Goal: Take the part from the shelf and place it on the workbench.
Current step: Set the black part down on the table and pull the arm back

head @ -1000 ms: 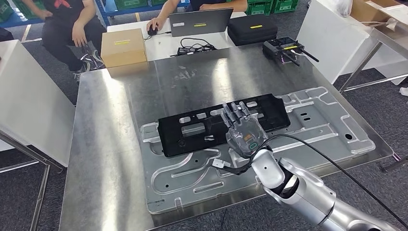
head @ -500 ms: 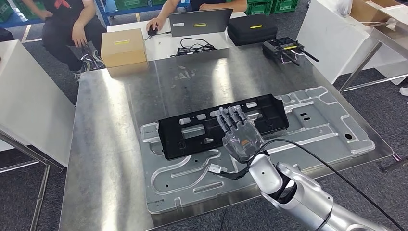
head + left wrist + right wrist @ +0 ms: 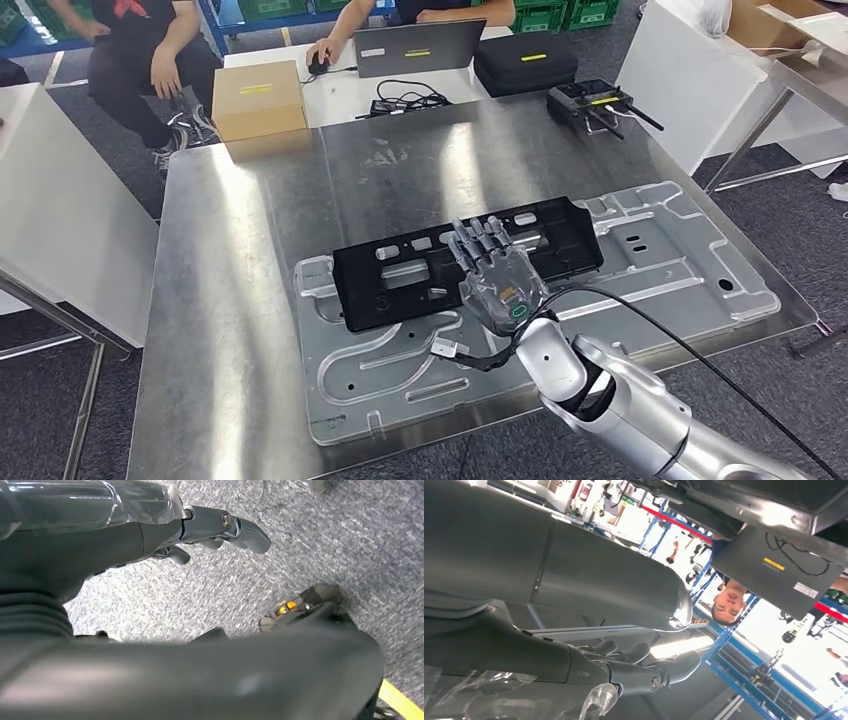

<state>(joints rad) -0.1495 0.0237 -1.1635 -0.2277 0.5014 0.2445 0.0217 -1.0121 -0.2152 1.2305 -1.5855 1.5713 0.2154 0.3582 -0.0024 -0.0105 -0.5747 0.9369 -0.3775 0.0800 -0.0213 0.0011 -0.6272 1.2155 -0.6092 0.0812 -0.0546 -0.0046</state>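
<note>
The brushed steel workbench [image 3: 230, 330] is reflecting light, its left end lying bare. A stamped, ribbed metal panel [image 3: 690, 270] is lying flat on its near right part. The black plastic part [image 3: 400, 290], long and pierced with rectangular slots, is lying on that panel. The right hand [image 3: 495, 275] is hovering over the part's middle, fingers straight and apart, holding nothing. The left hand [image 3: 150, 527] is hanging over grey carpet, empty, fingers loosely curled

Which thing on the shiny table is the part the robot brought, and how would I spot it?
Find the big steel workbench, then the pale silver stamped plate lying flat on it. The part is the long black plastic panel full of cut-out slots lying across that plate, under the fingers of the robot's right hand. It is the only black piece lying on the plate.
</note>
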